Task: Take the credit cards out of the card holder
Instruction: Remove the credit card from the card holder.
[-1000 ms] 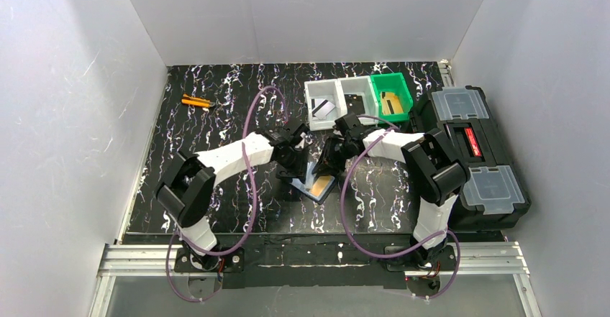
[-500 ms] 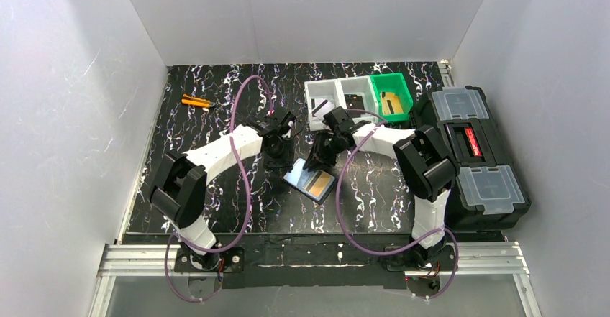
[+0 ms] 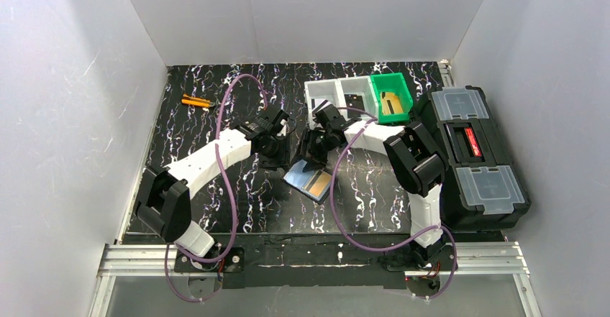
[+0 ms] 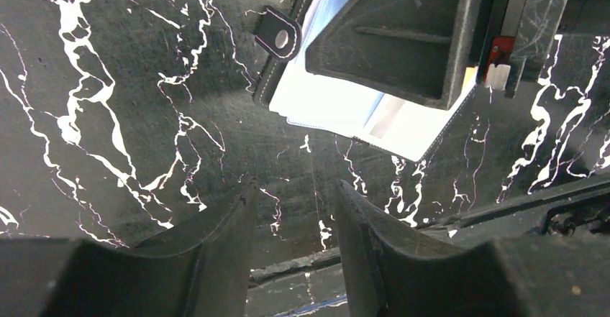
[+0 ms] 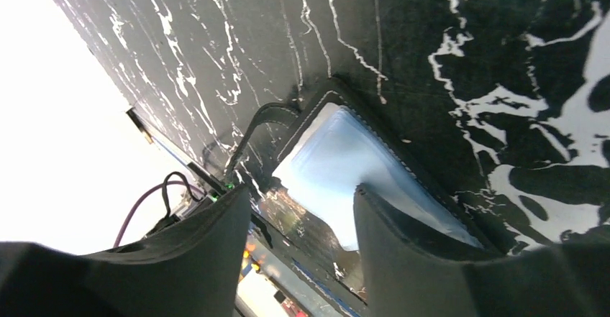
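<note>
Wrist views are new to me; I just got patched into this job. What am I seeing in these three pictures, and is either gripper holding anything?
Two robot arms are bolted at the near edge of a black marbled table. The wide picture looks down from above and behind them. The other two come from a camera on each wrist; the dark prongs at the bottom are that arm's own fingers. The left gripper and the right gripper both stand open and empty, close by the card holder, which lies opened flat, pale inside up. Behind it sit two white trays and a green bin; a black toolbox is at the right, small orange items far left.
</note>
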`<state>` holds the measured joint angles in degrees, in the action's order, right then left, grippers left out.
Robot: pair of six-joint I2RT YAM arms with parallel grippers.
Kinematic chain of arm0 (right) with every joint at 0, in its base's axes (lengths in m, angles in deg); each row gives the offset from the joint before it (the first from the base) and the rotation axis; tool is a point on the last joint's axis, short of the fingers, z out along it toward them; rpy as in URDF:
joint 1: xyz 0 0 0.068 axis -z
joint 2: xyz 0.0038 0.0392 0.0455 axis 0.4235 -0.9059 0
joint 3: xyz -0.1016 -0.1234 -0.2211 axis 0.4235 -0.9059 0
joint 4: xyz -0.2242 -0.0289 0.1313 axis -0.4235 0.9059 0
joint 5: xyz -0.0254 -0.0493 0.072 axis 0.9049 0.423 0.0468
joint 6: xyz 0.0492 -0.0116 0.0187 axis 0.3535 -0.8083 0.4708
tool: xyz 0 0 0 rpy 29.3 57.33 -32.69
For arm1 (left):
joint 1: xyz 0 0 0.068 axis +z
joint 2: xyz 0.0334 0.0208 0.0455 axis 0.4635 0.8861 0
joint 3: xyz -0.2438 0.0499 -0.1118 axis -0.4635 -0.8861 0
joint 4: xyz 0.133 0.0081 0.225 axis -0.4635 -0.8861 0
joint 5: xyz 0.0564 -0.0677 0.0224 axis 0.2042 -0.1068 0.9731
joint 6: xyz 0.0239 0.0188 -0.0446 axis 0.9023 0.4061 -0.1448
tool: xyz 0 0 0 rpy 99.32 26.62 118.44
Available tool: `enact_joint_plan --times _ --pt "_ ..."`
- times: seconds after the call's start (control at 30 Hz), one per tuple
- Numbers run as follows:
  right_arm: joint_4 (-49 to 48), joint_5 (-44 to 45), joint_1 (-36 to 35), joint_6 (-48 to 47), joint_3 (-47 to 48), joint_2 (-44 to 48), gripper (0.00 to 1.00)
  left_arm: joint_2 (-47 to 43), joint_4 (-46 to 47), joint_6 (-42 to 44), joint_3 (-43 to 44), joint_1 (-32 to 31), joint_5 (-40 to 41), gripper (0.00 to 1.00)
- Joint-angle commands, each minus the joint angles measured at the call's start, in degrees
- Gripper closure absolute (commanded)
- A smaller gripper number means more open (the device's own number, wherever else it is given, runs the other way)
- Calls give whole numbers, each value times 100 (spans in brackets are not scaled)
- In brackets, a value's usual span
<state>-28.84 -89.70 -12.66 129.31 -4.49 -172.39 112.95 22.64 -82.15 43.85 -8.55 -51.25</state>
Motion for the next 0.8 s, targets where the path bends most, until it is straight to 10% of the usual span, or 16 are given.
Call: enact_joint_plan --times 0.0,0.47,0.77 --pt "241 196 -14 -150 147 85 35 -63 -188 95 189 24 -321 58" --pt "789 1085 369 -333 -1002 1961 25 905 78 352 974 -181 -1224 58" --pt "641 1250 371 -195 -2242 2540 49 1711 384 298 1076 -388 -1548 65"
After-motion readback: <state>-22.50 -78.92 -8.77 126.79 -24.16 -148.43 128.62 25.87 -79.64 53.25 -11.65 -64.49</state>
